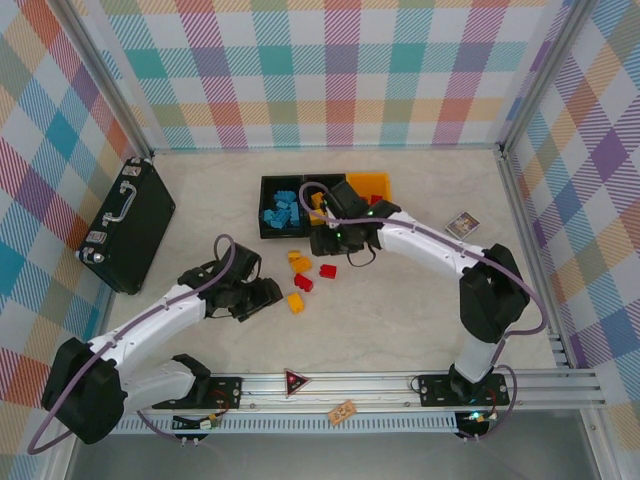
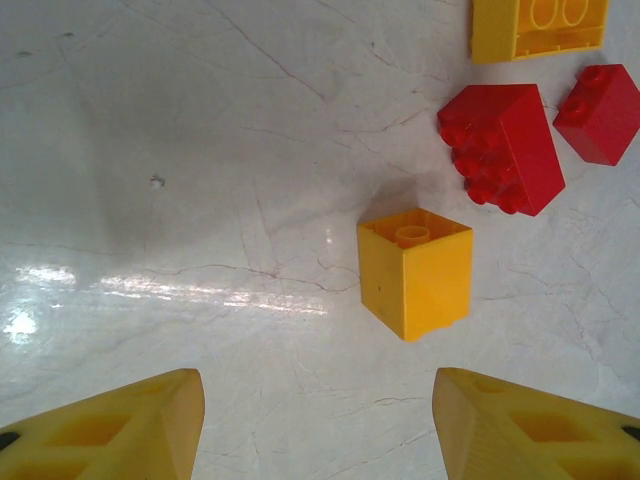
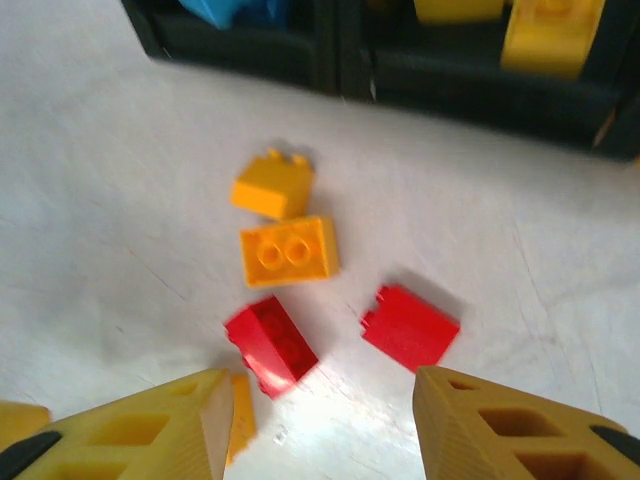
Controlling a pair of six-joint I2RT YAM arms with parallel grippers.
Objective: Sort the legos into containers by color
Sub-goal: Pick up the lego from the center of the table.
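The containers stand at the back of the table: a black bin [image 1: 270,190] with several blue legos [image 1: 281,213], a middle black bin [image 1: 335,190] and a yellow-orange bin [image 1: 368,185]. Loose legos lie in front of them. My left gripper [image 2: 320,420] is open and empty, low over the table, with a yellow brick [image 2: 415,270] just ahead of it and two red bricks [image 2: 500,148] [image 2: 600,112] beyond. My right gripper [image 3: 320,420] is open and empty above two red bricks [image 3: 270,345] [image 3: 410,327], with two yellow ones [image 3: 288,250] [image 3: 272,185] farther on. In the top view the left gripper [image 1: 262,296] sits left of the loose bricks and the right gripper [image 1: 322,243] by the bins.
A large black case with a silver handle [image 1: 128,225] lies at the left. A small card-like object [image 1: 462,225] rests at the right. A tan block [image 1: 343,411] sits on the front rail. In the right wrist view the middle bin [image 3: 480,85] holds yellow pieces [image 3: 555,35].
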